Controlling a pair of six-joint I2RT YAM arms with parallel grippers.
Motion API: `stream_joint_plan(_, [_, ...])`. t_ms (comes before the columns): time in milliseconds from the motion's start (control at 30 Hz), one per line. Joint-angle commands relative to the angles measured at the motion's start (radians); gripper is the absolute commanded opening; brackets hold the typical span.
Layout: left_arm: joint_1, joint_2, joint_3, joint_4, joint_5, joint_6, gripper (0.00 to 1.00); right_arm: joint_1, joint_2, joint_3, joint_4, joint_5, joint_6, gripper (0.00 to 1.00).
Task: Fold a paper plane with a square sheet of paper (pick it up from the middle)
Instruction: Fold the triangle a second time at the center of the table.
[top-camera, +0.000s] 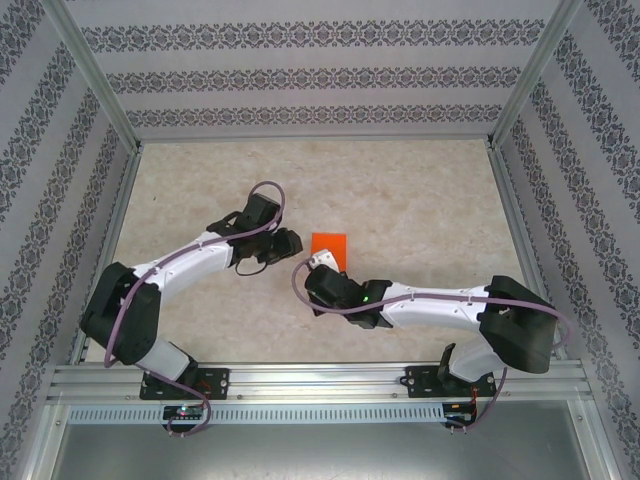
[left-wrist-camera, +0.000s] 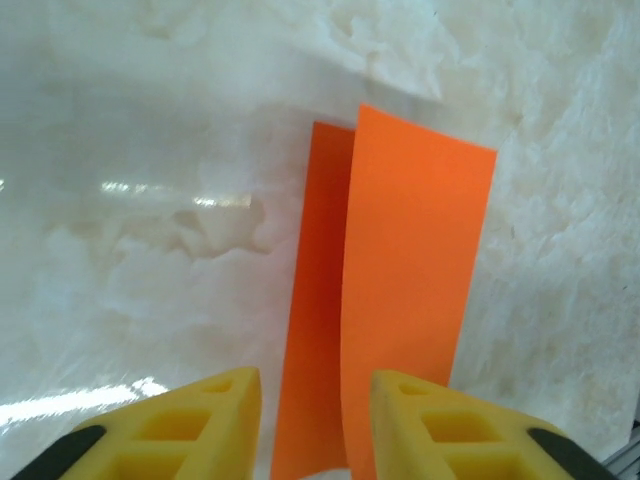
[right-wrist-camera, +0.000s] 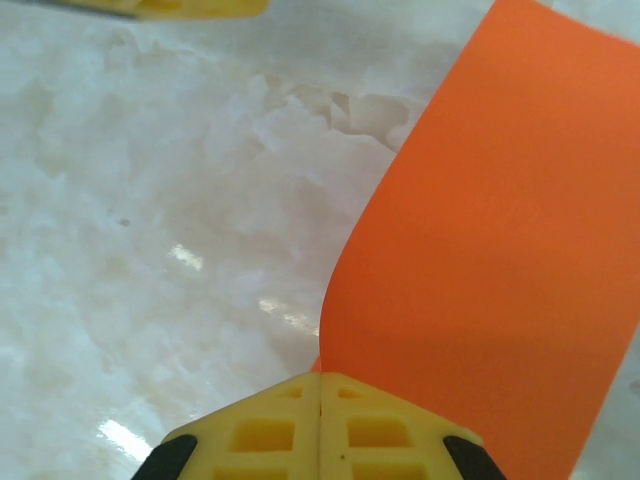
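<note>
The orange square sheet of paper (top-camera: 329, 248) lies near the middle of the table, doubled into two long flaps. In the left wrist view the upper flap (left-wrist-camera: 415, 270) overlaps a darker lower one (left-wrist-camera: 315, 300). My right gripper (top-camera: 318, 262) is at its near edge. In the right wrist view its yellow jaws (right-wrist-camera: 320, 385) are shut, and the paper (right-wrist-camera: 500, 220) curves up out of them. My left gripper (top-camera: 290, 243) is just left of the sheet. Its fingers (left-wrist-camera: 315, 400) stand apart beside the paper without pinching it.
The pale marbled tabletop (top-camera: 420, 200) surrounds the sheet, with free room on all sides. Patterned walls and metal frame posts (top-camera: 505, 190) enclose it. A yellow fingertip of the left gripper (right-wrist-camera: 170, 8) shows at the top of the right wrist view.
</note>
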Motion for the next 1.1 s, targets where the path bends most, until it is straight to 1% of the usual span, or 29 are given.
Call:
stream_joint_plan(0, [0.009,-0.040,-0.042,-0.056,0.012,0.007,0.31,-0.016,-0.026,0.014,0.040,-0.090,0.135,0.00])
stream_joint_plan(100, [0.003,-0.080,-0.116,0.009,0.050,-0.003,0.28,-0.030,-0.026,-0.020,0.090,-0.129,0.152,0.00])
stream_joint_plan(233, [-0.021,-0.102,-0.217,0.130,0.063,-0.029,0.25,-0.088,-0.050,-0.071,0.123,-0.156,0.153,0.00])
stream_joint_plan(333, [-0.076,-0.076,-0.247,0.230,0.055,-0.066,0.24,-0.156,-0.093,-0.120,0.139,-0.184,0.145,0.00])
stream_joint_plan(433, [-0.151,-0.021,-0.223,0.287,0.029,-0.108,0.22,-0.222,-0.136,-0.156,0.111,-0.227,0.131,0.00])
stream_joint_plan(500, [-0.210,0.016,-0.183,0.289,-0.009,-0.131,0.21,-0.263,-0.166,-0.182,0.111,-0.287,0.107,0.00])
stream_joint_plan(600, [-0.263,0.068,-0.129,0.276,-0.058,-0.153,0.20,-0.327,-0.204,-0.224,0.133,-0.367,0.097,0.00])
stream_joint_plan(667, [-0.276,0.107,-0.106,0.287,-0.063,-0.166,0.19,-0.358,-0.221,-0.243,0.144,-0.398,0.086,0.00])
stream_joint_plan(833, [-0.305,0.196,-0.060,0.304,-0.065,-0.197,0.14,-0.430,-0.223,-0.269,0.160,-0.503,0.067,0.00])
stream_joint_plan(1067, [-0.326,0.214,-0.047,0.251,-0.142,-0.225,0.13,-0.498,-0.171,-0.254,0.171,-0.636,0.001,0.00])
